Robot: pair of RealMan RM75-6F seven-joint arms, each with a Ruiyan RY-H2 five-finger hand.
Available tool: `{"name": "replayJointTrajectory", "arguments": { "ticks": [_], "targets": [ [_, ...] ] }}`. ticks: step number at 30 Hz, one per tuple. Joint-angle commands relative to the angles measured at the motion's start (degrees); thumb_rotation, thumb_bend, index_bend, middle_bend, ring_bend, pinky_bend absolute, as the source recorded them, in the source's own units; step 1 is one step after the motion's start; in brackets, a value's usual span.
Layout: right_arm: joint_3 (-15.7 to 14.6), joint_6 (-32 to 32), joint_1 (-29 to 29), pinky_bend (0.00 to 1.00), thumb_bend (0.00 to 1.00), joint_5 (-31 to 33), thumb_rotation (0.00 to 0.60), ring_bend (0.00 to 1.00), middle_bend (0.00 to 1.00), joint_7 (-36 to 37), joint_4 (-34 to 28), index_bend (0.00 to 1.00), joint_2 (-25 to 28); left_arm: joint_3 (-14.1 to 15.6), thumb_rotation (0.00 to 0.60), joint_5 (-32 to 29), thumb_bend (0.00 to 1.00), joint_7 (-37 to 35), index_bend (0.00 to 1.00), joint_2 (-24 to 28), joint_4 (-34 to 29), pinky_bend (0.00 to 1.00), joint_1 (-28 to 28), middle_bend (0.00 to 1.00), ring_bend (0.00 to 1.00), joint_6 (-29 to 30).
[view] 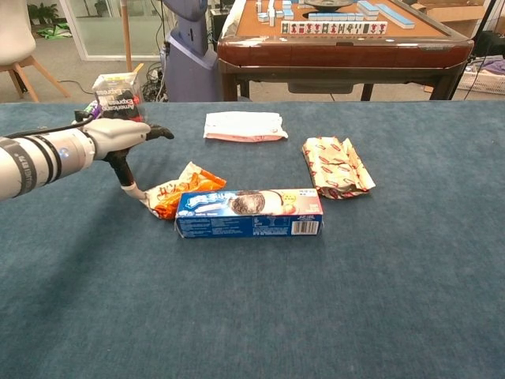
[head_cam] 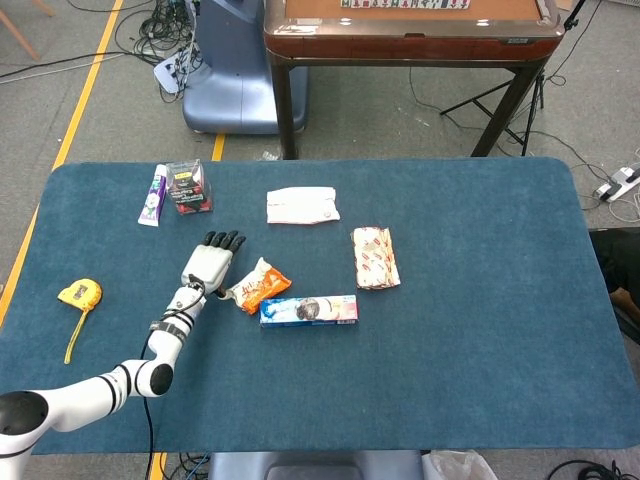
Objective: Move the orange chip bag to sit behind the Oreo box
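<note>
The orange chip bag (head_cam: 262,284) (view: 186,189) lies slanted on the blue table, its right end by the back left corner of the Oreo box (head_cam: 308,310) (view: 249,213). The box lies lengthwise in front of the bag. My left hand (head_cam: 210,264) (view: 118,136) hovers just left of the bag with its fingers stretched forward. Its thumb (view: 126,175) points down and touches the bag's left end. Nothing is gripped in that hand. My right hand shows in neither view.
A white packet (head_cam: 302,205) lies behind the bag, and a red-and-white patterned packet (head_cam: 375,257) to the right of the box. A toothpaste tube (head_cam: 152,195) and a clear box (head_cam: 188,187) sit far left; a yellow tape measure (head_cam: 78,293) lies near the left edge.
</note>
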Motion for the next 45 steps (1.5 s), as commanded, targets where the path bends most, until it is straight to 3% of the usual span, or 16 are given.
{"name": "replayJointTrajectory", "arguments": {
  "ticks": [1, 18, 33, 45],
  "targets": [
    [-0.1, 0.0, 0.0, 0.49, 0.0, -0.1, 0.6, 0.34, 0.4, -0.1, 0.0, 0.32, 0.0, -0.4, 0.6, 0.3, 0.04, 0.1, 0.0, -0.8, 0.6, 0.0, -0.6, 0.0, 0.0, -0.4],
    [-0.2, 0.1, -0.1, 0.49, 0.0, -0.4, 0.6, 0.34, 0.4, 0.2, 0.0, 0.32, 0.1, -1.4, 0.6, 0.3, 0.04, 2.7, 0.0, -3.1, 1.7, 0.0, -2.3, 0.0, 0.0, -0.3],
    [-0.3, 0.2, 0.0, 0.49, 0.0, -0.8, 0.6, 0.34, 0.4, 0.0, -0.1, 0.32, 0.1, 1.0, 0.6, -4.1, 0.04, 12.1, 0.0, 5.5, -11.0, 0.0, -2.5, 0.0, 0.0, 1.0],
    [-0.3, 0.7, -0.4, 0.49, 0.0, -0.8, 0.6, 0.34, 0.4, 0.9, 0.0, 0.32, 0.3, 3.0, 0.6, -5.5, 0.0, 15.4, 0.0, 4.3, -11.9, 0.0, -4.8, 0.0, 0.0, 0.4]
  ]
}}
